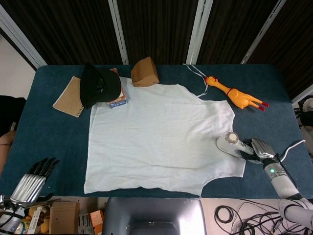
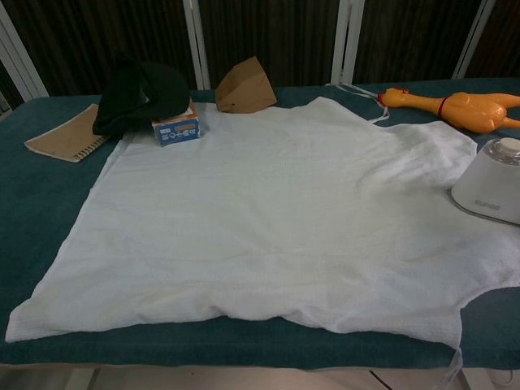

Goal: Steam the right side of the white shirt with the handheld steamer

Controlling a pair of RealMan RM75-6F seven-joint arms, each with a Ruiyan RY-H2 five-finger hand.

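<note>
Right hand is wrapped round the handle of the steamer, low on the right of the head view, with the steamer's white head sitting on the shirt right at its right-hand edge. From the chest view the steamer is half off the right border of the frame, flat on the cloth. Left hand hangs at the bottom left corner, above the table, fingers straight and close together, holding nothing.

The worry: that head is very close to the hem, so a drag further right could slide it onto bare table, or catch the edge and bunch the fabric, since nothing pins the shirt down.

The steamer lies lengthwise roughly left to right across the frame, tilted slightly, head pointing left toward the shirt's middle, handle trailing right into the palm
</note>
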